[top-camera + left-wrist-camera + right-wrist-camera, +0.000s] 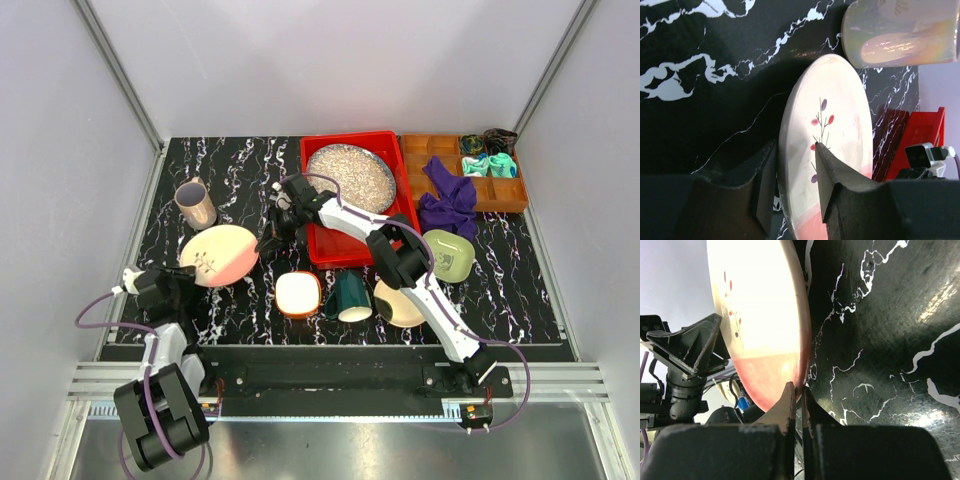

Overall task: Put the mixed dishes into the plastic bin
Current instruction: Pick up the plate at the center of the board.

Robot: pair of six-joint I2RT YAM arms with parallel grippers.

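The pink-cream plate (218, 255) (835, 100) (760, 305) sits tilted on the black marbled table, left of the red plastic bin (345, 248) (922, 135). My right gripper (268, 243) (799, 386) is shut on the plate's pink right rim. My left gripper (185, 278) (795, 150) straddles the opposite rim, one finger under it and one over the twig pattern, still slightly apart. The big speckled grey plate (350, 177) lies in the bin. Elsewhere on the table are a mauve cup (195, 203) (900, 30), an orange-white bowl (298, 294), a dark green mug (350, 296), a pale yellow plate (398, 303) and a light green bowl (448, 255).
A brown compartmented tray (420, 146) with teal cloths stands at the back right, and a purple cloth (447, 205) hangs over its front edge. Grey walls close in the table on the left, back and right.
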